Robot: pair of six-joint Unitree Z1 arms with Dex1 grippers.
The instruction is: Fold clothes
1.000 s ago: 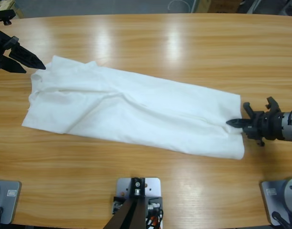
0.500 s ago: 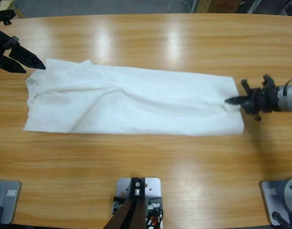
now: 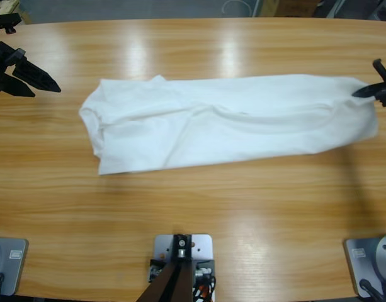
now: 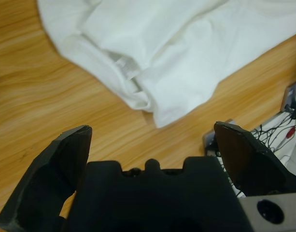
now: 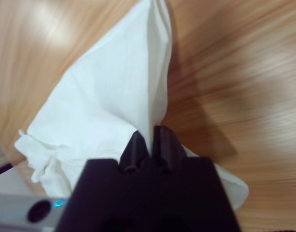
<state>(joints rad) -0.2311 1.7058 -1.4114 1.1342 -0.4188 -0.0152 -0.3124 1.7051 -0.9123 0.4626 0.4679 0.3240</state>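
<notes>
T-shirt: white, folded into a long band, lying crumpled across the wooden table.
Right gripper: jaws pinched on the shirt's end at the right edge.
Left gripper: jaws spread, empty, apart from the shirt's other end.

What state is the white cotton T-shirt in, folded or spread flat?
Folded lengthwise into a long band: the white cotton T-shirt shows doubled layers on the wooden table, one end lifted by the right gripper.
</notes>
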